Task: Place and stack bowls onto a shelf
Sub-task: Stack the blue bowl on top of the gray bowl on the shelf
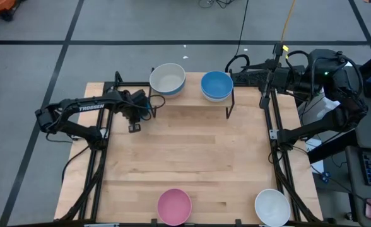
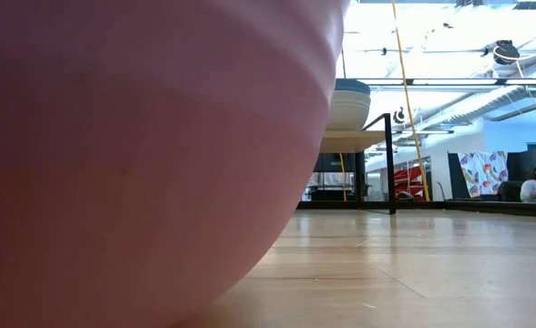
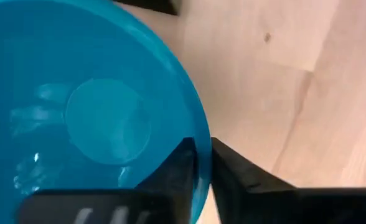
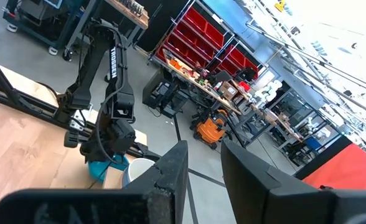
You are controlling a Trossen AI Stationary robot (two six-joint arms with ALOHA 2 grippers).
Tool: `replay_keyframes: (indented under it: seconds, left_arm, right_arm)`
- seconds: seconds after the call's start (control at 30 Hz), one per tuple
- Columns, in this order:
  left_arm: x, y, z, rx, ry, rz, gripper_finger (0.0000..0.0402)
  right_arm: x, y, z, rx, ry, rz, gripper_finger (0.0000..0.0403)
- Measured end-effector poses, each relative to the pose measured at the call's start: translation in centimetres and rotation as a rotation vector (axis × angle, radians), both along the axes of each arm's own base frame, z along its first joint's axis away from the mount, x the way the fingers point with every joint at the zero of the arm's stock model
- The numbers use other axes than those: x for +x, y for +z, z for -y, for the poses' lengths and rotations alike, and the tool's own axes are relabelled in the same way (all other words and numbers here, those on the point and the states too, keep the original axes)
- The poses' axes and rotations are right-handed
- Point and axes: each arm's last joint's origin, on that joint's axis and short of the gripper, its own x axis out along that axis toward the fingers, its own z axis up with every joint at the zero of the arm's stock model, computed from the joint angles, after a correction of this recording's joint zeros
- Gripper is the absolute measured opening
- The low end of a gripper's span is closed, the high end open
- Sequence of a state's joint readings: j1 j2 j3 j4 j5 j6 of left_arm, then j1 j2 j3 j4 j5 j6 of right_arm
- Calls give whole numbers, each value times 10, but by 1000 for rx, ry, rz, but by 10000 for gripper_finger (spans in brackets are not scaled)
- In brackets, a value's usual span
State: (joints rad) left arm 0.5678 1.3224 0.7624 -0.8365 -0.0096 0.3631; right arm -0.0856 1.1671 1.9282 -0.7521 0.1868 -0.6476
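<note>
Teal bowl [image 3: 96, 118] rim pinched between left gripper [image 3: 203, 171] jaws, right gripper [image 4: 201, 165] jaws parted, empty

The worktop [image 1: 192, 151] is pale blond wood framed by black rails, and on it sit a pink bowl [image 1: 174, 206] and a white bowl [image 1: 272, 207], while the shelf [image 1: 192, 101] is light wood on black legs and carries a cream-white bowl [image 1: 167, 79] with a light blue outer wall beside a blue bowl [image 1: 216, 85] with a white one under it. A teal bowl [image 3: 83, 112], glossy inside, fills the left wrist view next to dark fingers [image 3: 233, 180], and both arms are black, the left one [image 1: 78, 113] lettered in white. The floor [image 1: 34, 38] is grey, crossed by black lines, with a yellow cable [image 1: 288, 19] across it.
</note>
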Motion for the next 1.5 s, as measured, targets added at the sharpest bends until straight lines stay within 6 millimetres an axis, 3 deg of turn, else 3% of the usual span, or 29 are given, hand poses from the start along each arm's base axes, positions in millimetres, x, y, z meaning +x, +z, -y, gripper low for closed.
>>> replay_keyframes:
  seconds: [0.07,0.27,0.47,0.67,0.87,1.17,1.33,1.5]
  left_arm:
    - [0,1,-1,7,62,7,24]
    - [-3,1,-1,24,299,-19,24]
    - [-7,24,2,19,357,-31,24]
    - [-9,76,1,81,363,7,24]
    - [-17,144,2,208,385,37,24]
    - [-27,245,7,405,426,356,24]
    - [-31,278,9,475,387,471,24]
    - [-18,296,3,504,329,511,24]
  right_arm:
    - [0,0,0,0,-1,0,89]
    - [0,0,0,0,0,0,89]
    - [0,0,0,-2,0,-1,89]
    - [0,0,0,-4,0,-1,89]
    - [0,0,0,-20,1,-6,89]
    - [0,0,0,-19,1,-6,89]
    - [0,0,0,-21,1,-6,89]
    - [0,0,0,-22,1,-6,89]
